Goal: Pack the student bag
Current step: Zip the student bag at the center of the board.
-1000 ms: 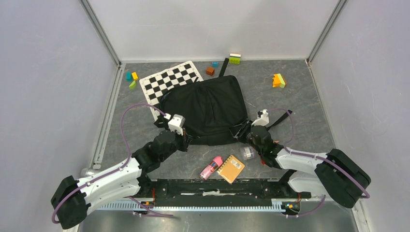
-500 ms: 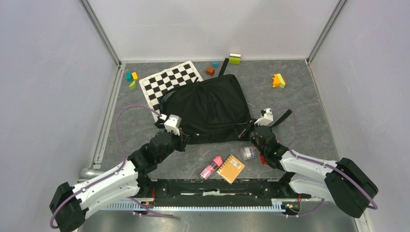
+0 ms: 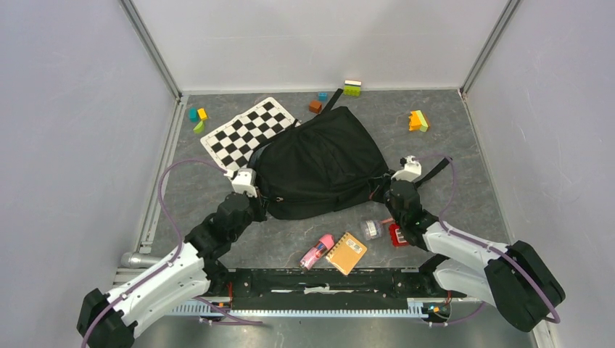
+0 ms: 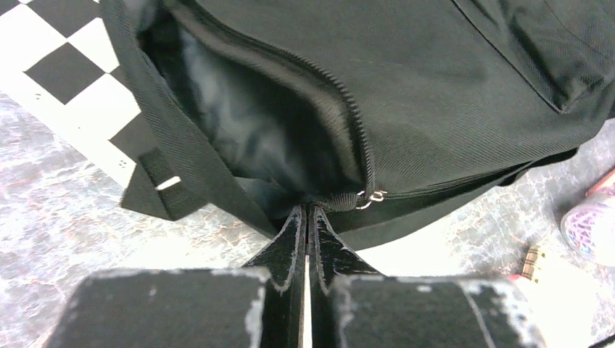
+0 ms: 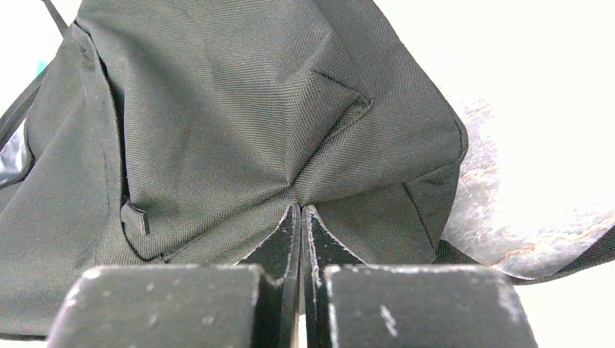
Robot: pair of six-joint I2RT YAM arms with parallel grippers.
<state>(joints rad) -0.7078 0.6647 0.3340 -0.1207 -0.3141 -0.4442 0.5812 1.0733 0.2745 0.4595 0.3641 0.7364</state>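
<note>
Both jaws pinch near corners of the student bag point(image 3: 319, 163)

readable text: none | student bag point(image 3: 319, 163): no legible label | notebook point(image 3: 346, 252): cover mark (too small to read)

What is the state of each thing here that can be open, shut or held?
student bag: zip open, pinched at both sides
left gripper: shut on the bag at the zip end
right gripper: shut on the bag's fabric
notebook: closed, lying flat
checkered mat: partly under the bag
</note>
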